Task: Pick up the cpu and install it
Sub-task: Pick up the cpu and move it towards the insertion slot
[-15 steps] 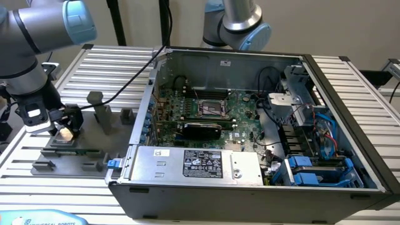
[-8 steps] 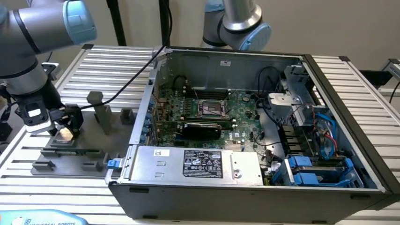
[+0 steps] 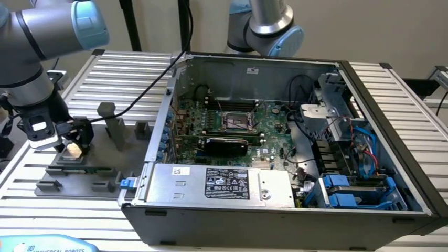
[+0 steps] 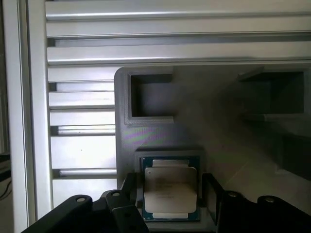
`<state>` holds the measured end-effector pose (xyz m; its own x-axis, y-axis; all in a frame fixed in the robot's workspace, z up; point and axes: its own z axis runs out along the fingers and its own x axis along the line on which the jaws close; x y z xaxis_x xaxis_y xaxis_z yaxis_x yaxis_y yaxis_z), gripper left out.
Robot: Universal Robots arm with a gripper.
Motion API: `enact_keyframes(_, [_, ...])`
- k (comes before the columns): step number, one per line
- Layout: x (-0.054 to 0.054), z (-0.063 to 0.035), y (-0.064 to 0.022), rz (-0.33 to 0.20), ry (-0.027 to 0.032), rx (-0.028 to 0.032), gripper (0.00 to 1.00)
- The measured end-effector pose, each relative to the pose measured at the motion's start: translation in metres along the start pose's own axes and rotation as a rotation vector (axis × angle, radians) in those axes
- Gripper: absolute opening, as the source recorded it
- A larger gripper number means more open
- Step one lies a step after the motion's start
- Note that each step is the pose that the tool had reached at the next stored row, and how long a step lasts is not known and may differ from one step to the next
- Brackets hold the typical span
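Note:
The cpu (image 3: 72, 151) is a small pale square chip lying in a recess of the grey fixture plate (image 3: 105, 157) at the exterior view's left. In the wrist view the cpu (image 4: 170, 190) shows its silver top and green edge. My gripper (image 3: 75, 147) hangs right over it, open. Its black fingers (image 4: 128, 188) stand on either side of the chip with small gaps, and my gripper (image 4: 170, 196) holds nothing. The bare CPU socket (image 3: 236, 122) sits on the motherboard inside the open computer case (image 3: 280, 210).
Upright grey fixture blocks (image 3: 112, 126) rise just to the right of my gripper in the exterior view. A long green memory stick (image 3: 87, 169) lies on the plate in front. A second arm (image 3: 269, 26) stands behind the case. Slatted aluminium table (image 3: 63, 220) all around.

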<state>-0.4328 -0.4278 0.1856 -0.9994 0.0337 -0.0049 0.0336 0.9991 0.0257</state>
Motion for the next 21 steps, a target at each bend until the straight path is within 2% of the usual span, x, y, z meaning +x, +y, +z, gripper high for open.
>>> enact_keyframes(5, [0.0,0.0004,0.0,-0.003,0.0001,0.0034,0.65])
enact_keyframes(11, [-0.0001,0.0007,0.0,-0.005,0.0,0.0045,0.65])
enact_keyframes(14, [-0.0001,0.0008,0.0001,-0.005,-0.0001,0.0045,0.63])
enact_keyframes(15, [-0.0002,0.0008,0.0001,-0.005,-0.0001,0.0045,0.56])
enact_keyframes(21, [-0.0003,0.0007,0.0,-0.006,0.0,0.0046,0.55])
